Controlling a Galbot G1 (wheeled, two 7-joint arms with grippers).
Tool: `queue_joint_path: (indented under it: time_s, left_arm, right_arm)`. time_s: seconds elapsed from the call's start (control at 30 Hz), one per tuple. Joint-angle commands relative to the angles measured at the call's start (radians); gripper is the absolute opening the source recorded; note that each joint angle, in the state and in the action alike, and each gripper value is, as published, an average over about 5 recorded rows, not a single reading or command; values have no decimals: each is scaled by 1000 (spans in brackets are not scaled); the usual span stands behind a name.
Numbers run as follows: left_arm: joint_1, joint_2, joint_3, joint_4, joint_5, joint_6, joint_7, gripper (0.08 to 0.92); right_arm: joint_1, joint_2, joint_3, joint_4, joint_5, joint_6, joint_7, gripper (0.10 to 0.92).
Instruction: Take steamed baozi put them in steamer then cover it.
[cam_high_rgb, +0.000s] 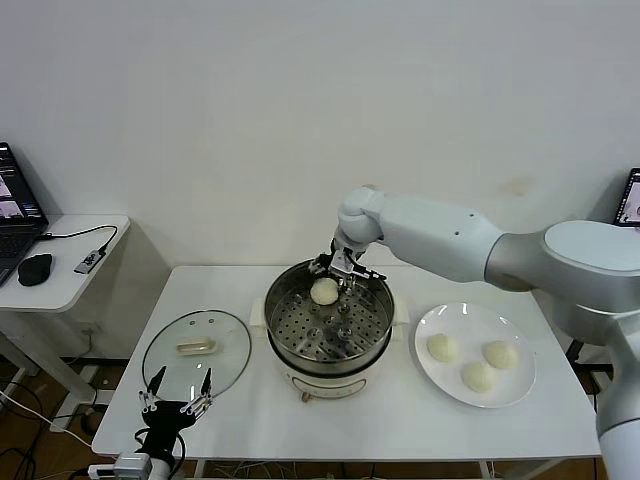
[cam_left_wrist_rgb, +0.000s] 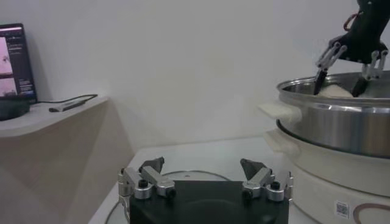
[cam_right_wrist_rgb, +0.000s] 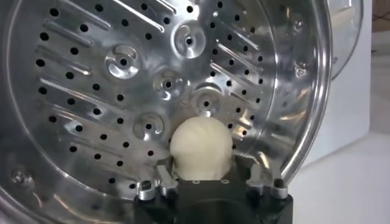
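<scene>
A white table (cam_high_rgb: 380, 420) stands against a plain white wall, with the steamer (cam_high_rgb: 328, 322) at the centre of the head view, the cover (cam_high_rgb: 196, 347) lying flat at lower left and a white plate (cam_high_rgb: 475, 356) with three steamed baozi (cam_high_rgb: 478, 376) at lower right. The right gripper (cam_high_rgb: 339, 270) reaches over the steamer's far rim with its fingers spread to either side of a fourth bun (cam_high_rgb: 325, 291), which rests on the perforated floor. The left gripper (cam_high_rgb: 176, 398) hovers at the bottom left, over the near edge of the cover, its jaws wide apart and holding nothing.
</scene>
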Motion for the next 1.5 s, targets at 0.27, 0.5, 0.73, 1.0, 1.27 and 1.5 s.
queue_joint_path:
  time_s: [0.27, 0.5, 0.73, 1.0, 1.27, 1.5]
  left_arm:
    - [0, 29, -16, -7, -4, 3, 1, 823]
    - [-4, 44, -12, -10, -4, 6, 3, 823]
    - [-8, 47, -6, -7, -2, 6, 3, 823]
    - [-10, 51, -15, 0, 0, 8, 3, 823]
    - [-8, 45, -24, 3, 4, 11, 4, 823]
    - [-2, 46, -38, 0, 4, 13, 5, 823]
  right_arm:
    - [302, -366, -92, 478, 514, -643, -112, 823]
    - [388, -610, -134, 620, 523, -829, -120, 823]
    - [289, -793, -129, 638, 379, -830, -126, 823]
    - [35, -835, 2, 571, 280, -758, -134, 823]
    - [-244, -784, 201, 471, 188, -727, -142, 823]
    - [-401, -701, 332, 341, 108, -703, -132, 823]
